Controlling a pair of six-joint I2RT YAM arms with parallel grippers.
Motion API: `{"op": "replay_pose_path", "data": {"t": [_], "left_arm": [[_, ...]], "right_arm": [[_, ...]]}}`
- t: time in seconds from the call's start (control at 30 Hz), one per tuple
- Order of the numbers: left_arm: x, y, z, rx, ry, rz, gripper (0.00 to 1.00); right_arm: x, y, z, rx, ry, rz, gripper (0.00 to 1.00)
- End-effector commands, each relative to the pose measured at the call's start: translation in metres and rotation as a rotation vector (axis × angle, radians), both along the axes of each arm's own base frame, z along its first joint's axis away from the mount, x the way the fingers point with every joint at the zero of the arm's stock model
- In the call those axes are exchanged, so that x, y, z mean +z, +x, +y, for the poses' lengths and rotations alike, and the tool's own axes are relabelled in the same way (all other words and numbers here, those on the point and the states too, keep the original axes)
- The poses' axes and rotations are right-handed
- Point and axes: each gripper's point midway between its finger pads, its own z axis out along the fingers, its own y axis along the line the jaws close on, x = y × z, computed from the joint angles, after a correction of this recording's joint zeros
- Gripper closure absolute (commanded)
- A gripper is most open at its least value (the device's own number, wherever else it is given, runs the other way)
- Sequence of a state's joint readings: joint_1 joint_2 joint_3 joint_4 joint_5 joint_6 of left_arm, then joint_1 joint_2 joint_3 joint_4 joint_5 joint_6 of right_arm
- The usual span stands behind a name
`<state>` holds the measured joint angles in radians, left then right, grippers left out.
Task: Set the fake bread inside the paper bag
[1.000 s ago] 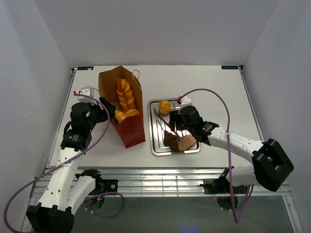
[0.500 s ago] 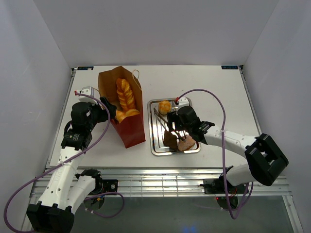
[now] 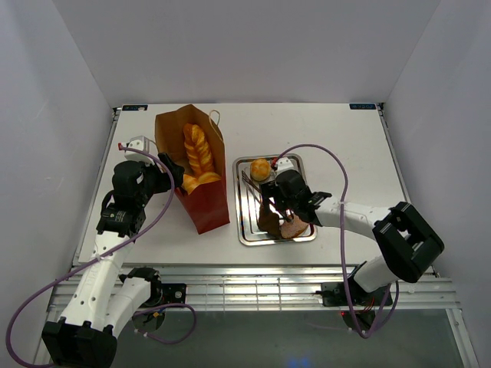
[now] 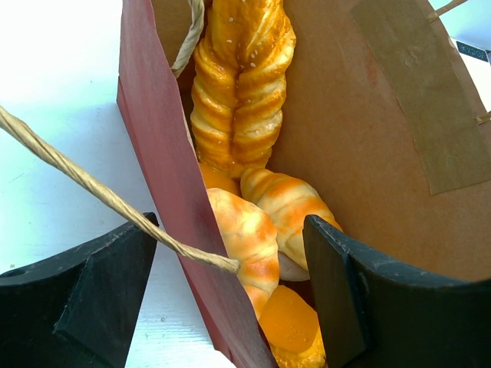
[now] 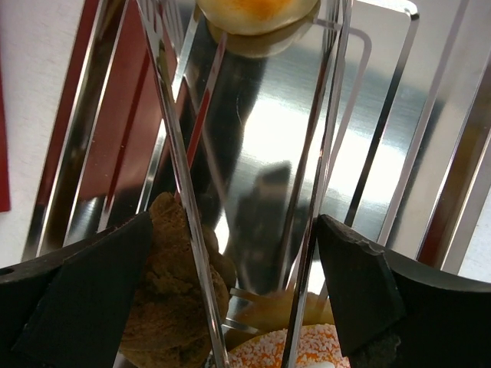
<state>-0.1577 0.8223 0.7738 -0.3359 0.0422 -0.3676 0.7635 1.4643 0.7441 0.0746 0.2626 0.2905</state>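
Observation:
The red paper bag (image 3: 205, 203) stands open at the left with a golden braided loaf (image 3: 196, 149) and croissants (image 3: 201, 181) inside. My left gripper (image 3: 175, 175) is open, its jaws astride the bag's near wall (image 4: 165, 153); the braided loaf (image 4: 242, 84) and a croissant (image 4: 245, 238) show beyond it. My right gripper (image 3: 275, 208) is open low over the silver tray (image 3: 249, 239), its jaws either side of the metal tongs (image 5: 180, 192). A dark brown pastry (image 5: 169, 307), a pinkish sprinkled one (image 5: 284, 356) and a round roll (image 5: 257, 11) lie on the tray.
The tongs (image 3: 250, 182) lie along the tray's left half, tips toward the round roll (image 3: 260, 168). The bag's cord handle (image 4: 92, 188) crosses in front of my left fingers. White walls enclose the table on three sides.
My right gripper has moved down over the tray, closing in on the tongs and the dark brown pastry. The left arm and the bag have not moved.

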Motion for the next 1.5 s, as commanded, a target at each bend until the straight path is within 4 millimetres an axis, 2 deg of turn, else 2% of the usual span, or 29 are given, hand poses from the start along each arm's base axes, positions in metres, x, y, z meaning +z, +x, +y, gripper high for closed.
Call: {"op": "replay_pose_path", "data": {"t": [0.0, 0.2, 0.3, 0.43, 0.47, 0.57, 0.63, 0.67, 0.8, 0.9, 1.13, 1.3, 1.47], "left_arm": [[-0.004, -0.001, -0.003, -0.015, -0.005, 0.011, 0.14], [-0.003, -0.001, -0.004, -0.018, -0.004, 0.009, 0.14], [-0.003, -0.002, -0.004, -0.016, -0.005, 0.008, 0.14], [-0.003, -0.001, -0.004, -0.019, -0.006, 0.008, 0.14], [-0.003, -0.002, -0.004, -0.019, -0.006, 0.01, 0.14], [-0.003, -0.002, -0.004, -0.018, -0.006, 0.008, 0.14], [-0.004, -0.002, -0.004, -0.018, -0.006, 0.01, 0.14], [-0.004, -0.002, -0.004, -0.018, -0.006, 0.01, 0.14], [-0.003, -0.002, -0.004, -0.018, -0.006, 0.008, 0.14], [-0.005, -0.001, -0.004, -0.018, -0.003, 0.014, 0.14], [-0.003, -0.001, 0.0, 0.002, 0.003, 0.005, 0.14], [-0.005, -0.001, 0.0, 0.003, 0.005, 0.012, 0.14], [-0.005, -0.001, 0.0, 0.006, 0.006, 0.014, 0.14]], "right_arm": [[0.006, 0.012, 0.006, -0.003, 0.001, -0.031, 0.07], [-0.002, 0.014, 0.003, -0.031, -0.019, -0.016, 0.12], [0.0, 0.016, 0.004, -0.036, -0.014, -0.021, 0.19], [0.011, 0.017, 0.003, -0.054, 0.01, -0.042, 0.34], [0.013, 0.018, 0.003, -0.055, 0.016, -0.049, 0.42], [0.018, 0.019, 0.002, -0.063, 0.017, -0.058, 0.5], [0.02, 0.019, 0.001, -0.065, 0.009, -0.055, 0.52], [0.021, 0.02, 0.001, -0.067, 0.006, -0.056, 0.57], [0.029, 0.019, 0.0, -0.068, 0.011, -0.06, 0.59], [0.045, 0.02, 0.0, -0.07, 0.034, -0.088, 0.59], [0.098, 0.016, -0.002, -0.067, 0.112, -0.154, 0.61], [0.118, -0.001, -0.009, -0.053, 0.169, -0.167, 0.65], [0.153, -0.024, -0.017, -0.001, 0.263, -0.219, 0.66]]}}
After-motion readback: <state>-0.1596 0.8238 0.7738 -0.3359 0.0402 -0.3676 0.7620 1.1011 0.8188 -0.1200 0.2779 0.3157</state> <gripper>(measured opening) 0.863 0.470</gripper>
